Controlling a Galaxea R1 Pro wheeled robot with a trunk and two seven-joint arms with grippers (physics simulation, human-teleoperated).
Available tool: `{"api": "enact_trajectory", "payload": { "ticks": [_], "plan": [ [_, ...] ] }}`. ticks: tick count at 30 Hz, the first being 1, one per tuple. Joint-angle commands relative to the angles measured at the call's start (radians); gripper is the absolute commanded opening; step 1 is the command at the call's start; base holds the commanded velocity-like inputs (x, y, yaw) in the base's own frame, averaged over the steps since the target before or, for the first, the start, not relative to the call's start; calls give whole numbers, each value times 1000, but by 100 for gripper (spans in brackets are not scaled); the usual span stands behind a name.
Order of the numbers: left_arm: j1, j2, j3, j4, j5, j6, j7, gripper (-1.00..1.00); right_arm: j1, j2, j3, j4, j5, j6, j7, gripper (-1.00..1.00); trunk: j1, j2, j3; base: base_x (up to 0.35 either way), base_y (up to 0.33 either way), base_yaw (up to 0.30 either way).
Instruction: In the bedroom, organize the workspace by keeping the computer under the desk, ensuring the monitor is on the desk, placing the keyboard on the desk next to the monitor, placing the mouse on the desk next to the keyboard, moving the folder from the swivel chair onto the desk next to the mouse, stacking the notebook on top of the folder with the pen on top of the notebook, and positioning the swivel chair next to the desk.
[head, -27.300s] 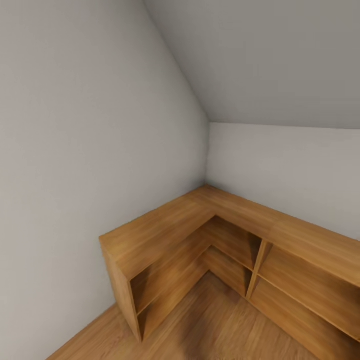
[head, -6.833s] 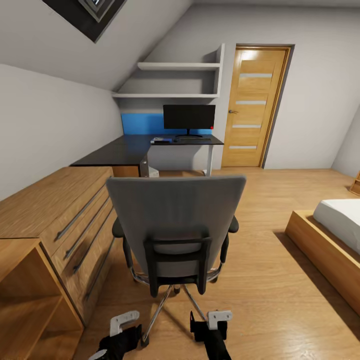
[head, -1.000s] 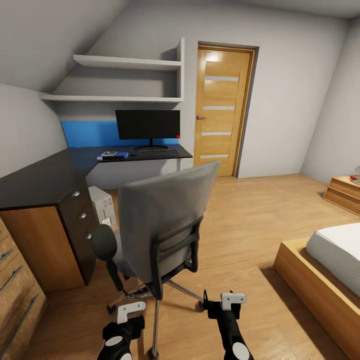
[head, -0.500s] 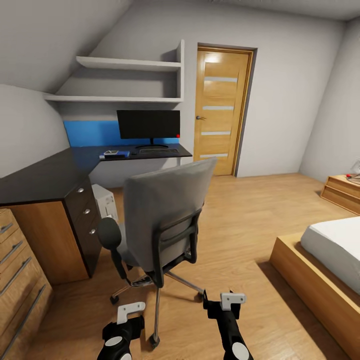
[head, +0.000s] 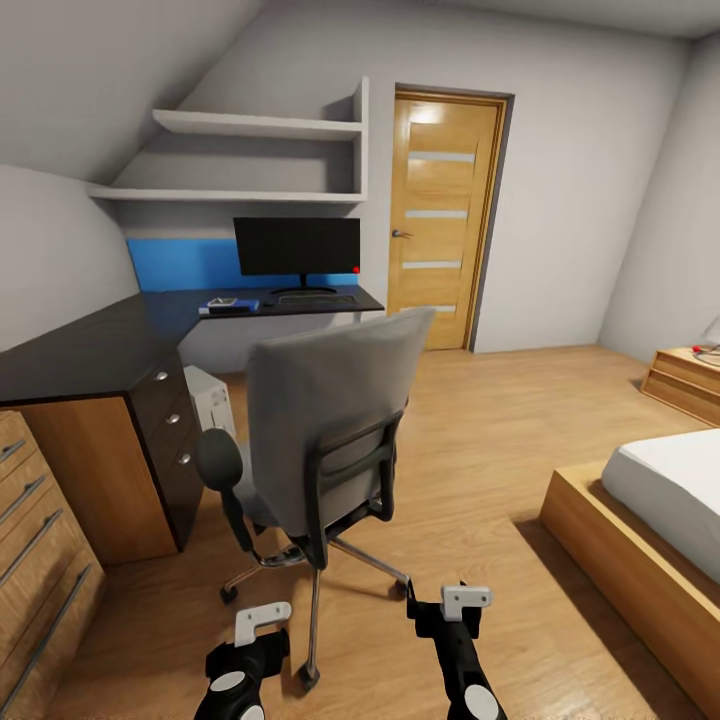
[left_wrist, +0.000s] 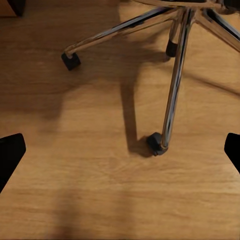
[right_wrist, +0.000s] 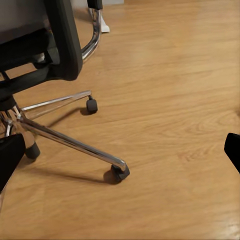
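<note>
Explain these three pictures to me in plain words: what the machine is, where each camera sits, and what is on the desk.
This is a simulated wheeled robot with two arms. The big picture comes from its head, looking down at the left gripper and right gripper, both open and holding nothing. Ahead stands the swivel chair, its back to the robot. Beyond it is the desk with the monitor, the keyboard and a blue folder with small items on top, too small to identify. The computer sits underneath. The other two pictures come from cameras near each gripper, looking at the floor and the chair's chrome base.

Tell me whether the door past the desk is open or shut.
Shut: the door sits flush in its frame, with no gap and no room showing beyond it.
</note>
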Motion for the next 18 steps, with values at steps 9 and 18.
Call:
{"api": "enact_trajectory", "payload": {
  "ticks": [9,18],
  "plan": [
    [-1,1,-4,-2,5,3,8,100,-2,-1,5,-1,-10,-7,-5,100,34,-64,-29,0,0,0],
    [-2,1,-5,-1,5,3,4,100,-2,0,5,-1,-12,-7,-5,100,38,-71,-32,0,0,0]
  ]
}}
